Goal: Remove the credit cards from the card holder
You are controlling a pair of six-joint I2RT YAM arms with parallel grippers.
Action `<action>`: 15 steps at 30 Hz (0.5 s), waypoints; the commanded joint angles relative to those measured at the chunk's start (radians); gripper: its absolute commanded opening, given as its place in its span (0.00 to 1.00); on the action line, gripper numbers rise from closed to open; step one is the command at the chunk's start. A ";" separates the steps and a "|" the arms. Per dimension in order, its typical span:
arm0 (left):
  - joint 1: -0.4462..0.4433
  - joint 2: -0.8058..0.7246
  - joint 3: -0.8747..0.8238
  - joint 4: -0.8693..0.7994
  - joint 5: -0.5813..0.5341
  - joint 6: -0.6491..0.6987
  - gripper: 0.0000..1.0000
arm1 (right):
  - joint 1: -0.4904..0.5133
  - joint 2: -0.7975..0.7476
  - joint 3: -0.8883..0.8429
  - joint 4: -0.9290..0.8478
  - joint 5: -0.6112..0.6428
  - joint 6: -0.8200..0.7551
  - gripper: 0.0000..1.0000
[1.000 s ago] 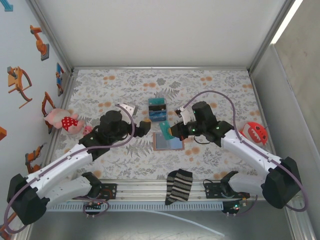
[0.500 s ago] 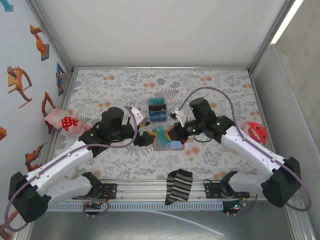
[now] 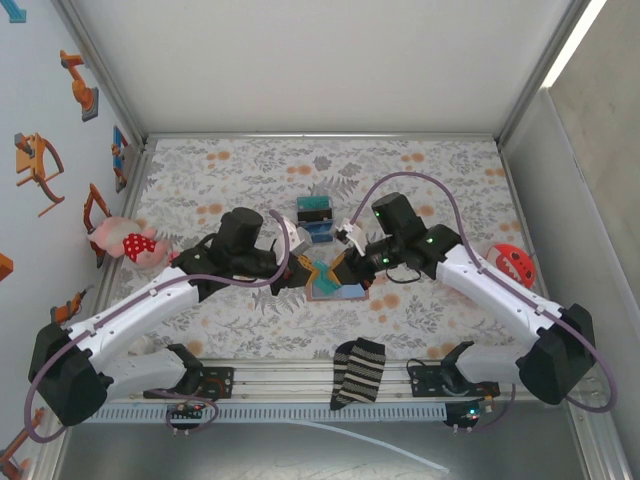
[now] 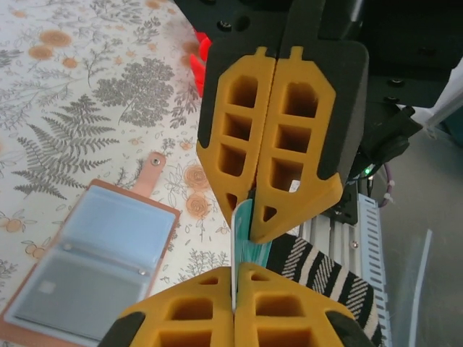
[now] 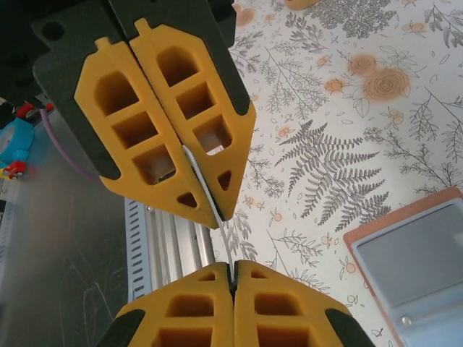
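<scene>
Left gripper (image 3: 301, 276) and right gripper (image 3: 343, 268) were both pinched shut on one teal card (image 4: 243, 230), raised over the open card holder (image 3: 341, 291) at scene centre; right had best release fully before left drew away, without twisting.

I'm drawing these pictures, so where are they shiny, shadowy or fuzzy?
Top external view: even light, a glowing strip at upper right, only soft shadows. Left wrist view: the card holder pockets shine pale; the left tool pinching the credit card looks huge up close. Right wrist view: the grey metal edge looks hazy; the table print is sharp.
</scene>
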 commanded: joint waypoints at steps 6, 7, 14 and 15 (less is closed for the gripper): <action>0.002 -0.058 -0.016 0.035 -0.029 -0.017 0.00 | 0.006 -0.072 -0.015 0.053 0.116 0.039 0.48; 0.004 -0.077 -0.029 0.053 -0.046 -0.031 0.00 | 0.006 -0.095 -0.029 0.076 0.148 0.061 0.50; 0.004 -0.263 -0.185 0.276 -0.266 -0.183 0.00 | 0.001 -0.245 -0.170 0.274 0.343 0.246 0.56; 0.003 -0.296 -0.211 0.310 -0.309 -0.208 0.00 | 0.001 -0.261 -0.189 0.306 0.359 0.280 0.57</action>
